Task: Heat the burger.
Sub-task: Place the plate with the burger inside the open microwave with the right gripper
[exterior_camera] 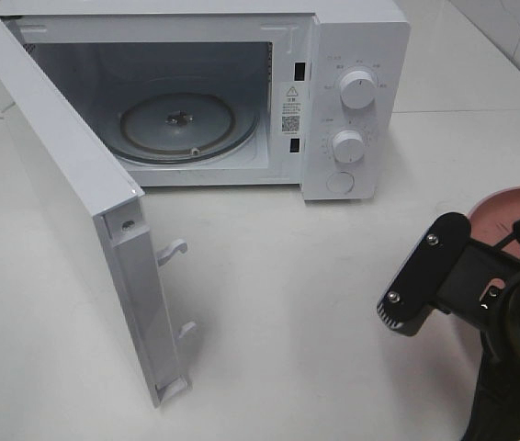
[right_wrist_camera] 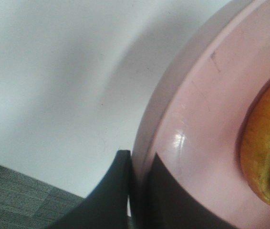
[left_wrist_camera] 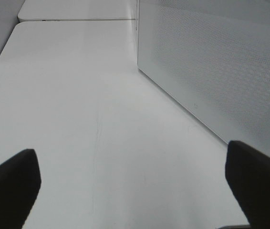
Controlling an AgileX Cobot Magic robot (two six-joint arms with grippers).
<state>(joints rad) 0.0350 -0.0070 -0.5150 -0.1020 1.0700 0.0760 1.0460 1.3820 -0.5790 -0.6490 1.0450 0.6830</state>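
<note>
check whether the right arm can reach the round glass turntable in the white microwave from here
Probably yes. The white microwave door is swung wide to the left, and only bare white table lies between the right end effector, shut on the round pink plate, and the round glass turntable.

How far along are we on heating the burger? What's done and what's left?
Done: the microwave door stands open and the turntable is bare. In hand: the right hand is clamped on the rim of the pink plate, with the burger on it, not yet inside. The left hand is open and empty. Left: plate onto the turntable, shut the door, set the dials.
</note>
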